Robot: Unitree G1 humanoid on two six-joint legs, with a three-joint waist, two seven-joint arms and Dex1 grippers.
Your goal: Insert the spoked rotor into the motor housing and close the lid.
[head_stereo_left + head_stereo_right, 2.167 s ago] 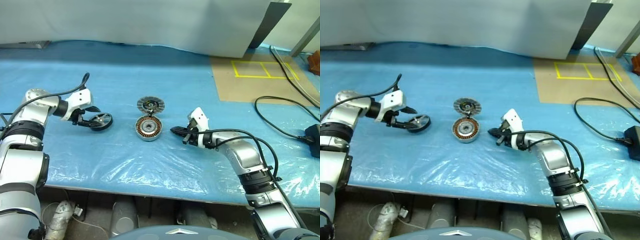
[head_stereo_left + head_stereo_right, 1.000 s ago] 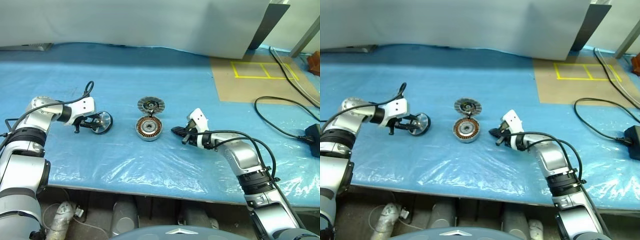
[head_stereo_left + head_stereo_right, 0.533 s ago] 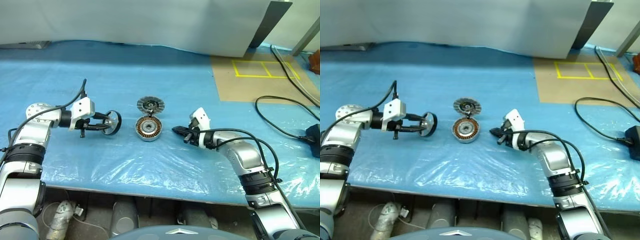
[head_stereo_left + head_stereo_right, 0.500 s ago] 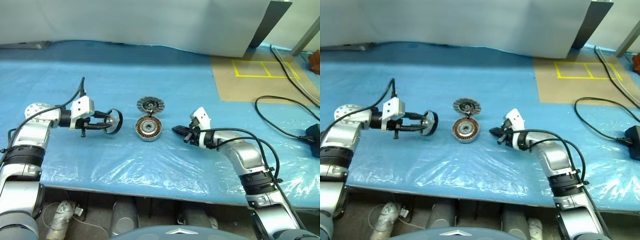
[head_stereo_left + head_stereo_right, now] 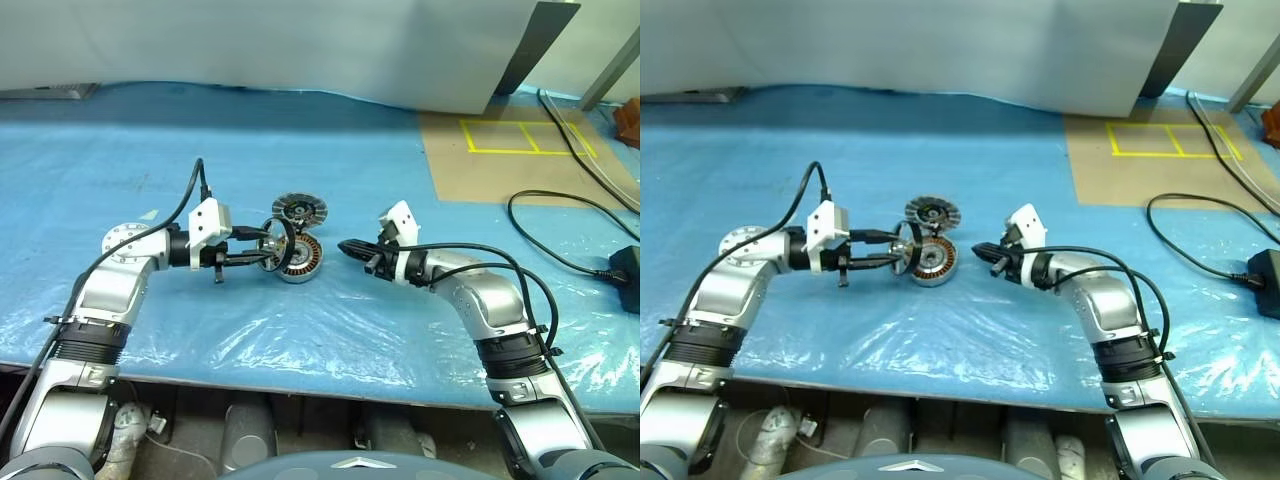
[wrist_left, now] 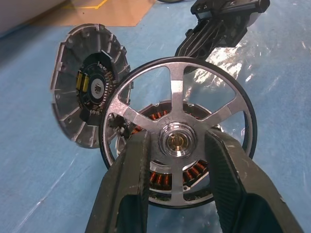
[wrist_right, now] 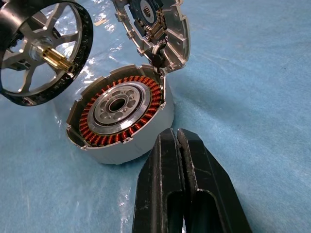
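The motor housing (image 5: 300, 258) sits on the blue sheet with its copper windings (image 7: 119, 109) facing up. Behind it the lid (image 5: 300, 209) stands tilted against the rim, ribbed face with dark centre (image 6: 82, 92) showing. My left gripper (image 5: 262, 246) is shut on the spoked rotor (image 5: 277, 243), gripping its hub (image 6: 179, 141) between both fingers (image 6: 131, 184). The rotor stands on edge, just left of and above the housing. On the housing's right side my right gripper (image 5: 345, 247) is shut and empty, its fingers (image 7: 177, 184) pointing at the housing from a short gap away.
A blue plastic sheet (image 5: 250, 330) covers the table. A brown board with yellow tape (image 5: 520, 150) lies far right, with black cables (image 5: 570, 220) beside it. A grey wall panel (image 5: 300, 50) stands at the back.
My left gripper has carried the rotor rightward, from open sheet at the left to right beside the housing. The right gripper has stayed by the housing, rising slightly.
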